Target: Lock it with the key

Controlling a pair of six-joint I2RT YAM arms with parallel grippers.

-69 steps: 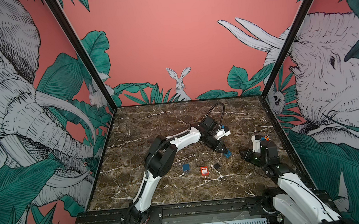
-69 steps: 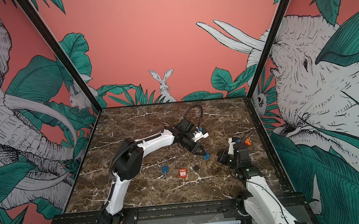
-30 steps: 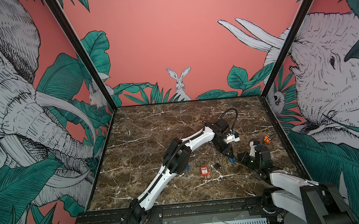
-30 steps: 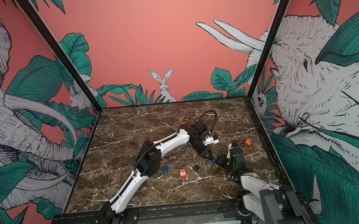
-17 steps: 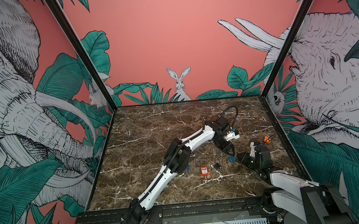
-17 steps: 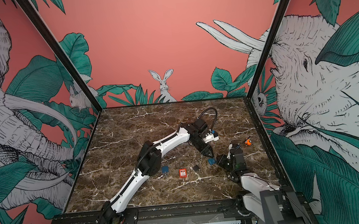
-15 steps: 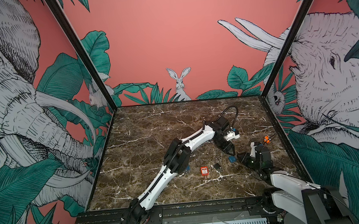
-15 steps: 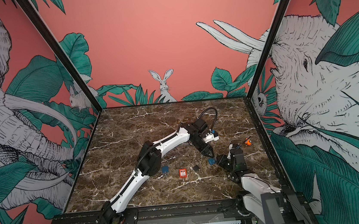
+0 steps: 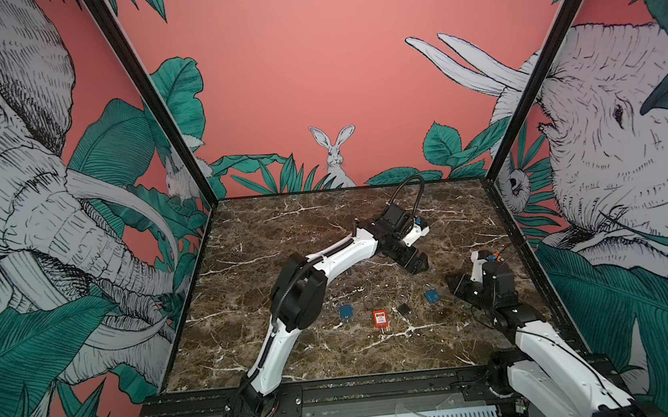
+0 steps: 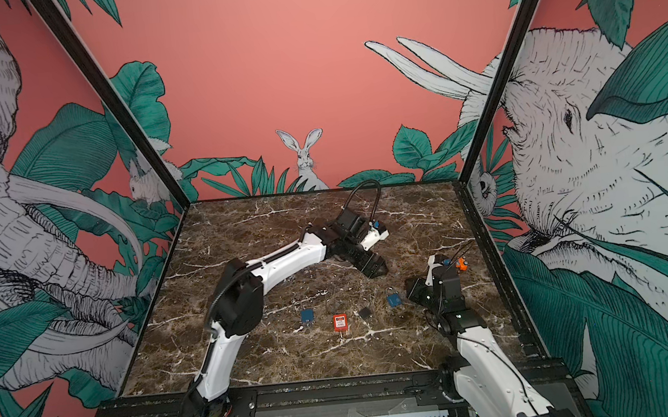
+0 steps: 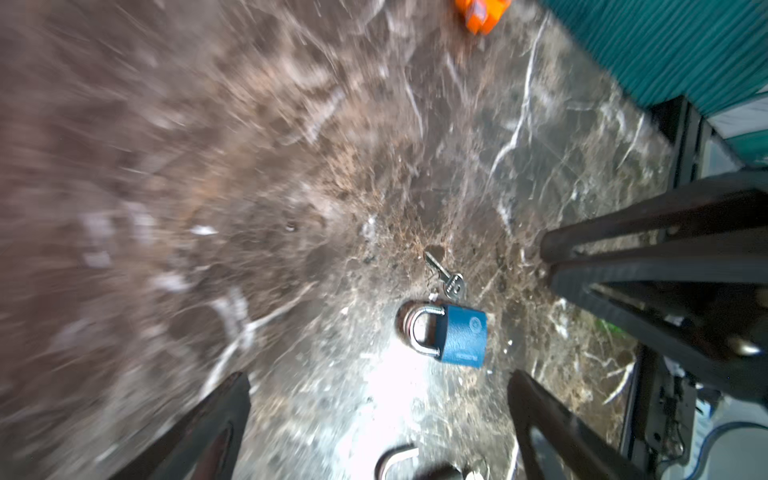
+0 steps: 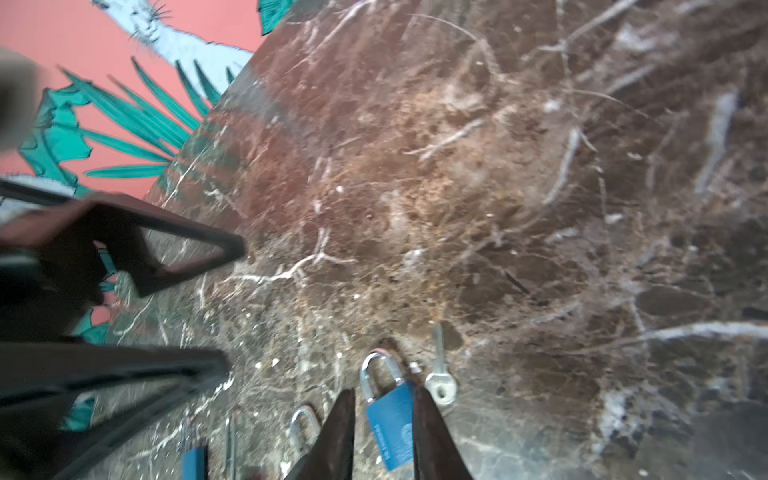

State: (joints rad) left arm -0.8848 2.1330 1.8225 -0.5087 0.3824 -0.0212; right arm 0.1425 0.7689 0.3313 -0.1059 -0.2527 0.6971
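Note:
A blue padlock (image 9: 430, 296) (image 10: 394, 300) lies flat on the marble table at the right, its steel shackle showing in the left wrist view (image 11: 461, 336). A small silver key (image 11: 446, 276) (image 12: 439, 374) lies loose beside the shackle. My left gripper (image 9: 417, 266) (image 11: 378, 376) hovers behind the padlock, open wide and empty. My right gripper (image 9: 452, 281) (image 12: 384, 392) sits just right of the padlock (image 12: 392, 424), its fingers narrowly apart. The padlock shows between those fingers but rests on the table, free of them.
Left of the blue padlock lie a black lock (image 9: 404, 309), a red padlock (image 9: 381, 317) and another blue padlock (image 9: 346, 311). An orange part (image 9: 495, 256) sits near the right wall. The two grippers are close together.
My left gripper has opened wide, let the blue padlock drop onto the table and drawn back a little. My right gripper has parted its fingers slightly, and the key now lies on the table.

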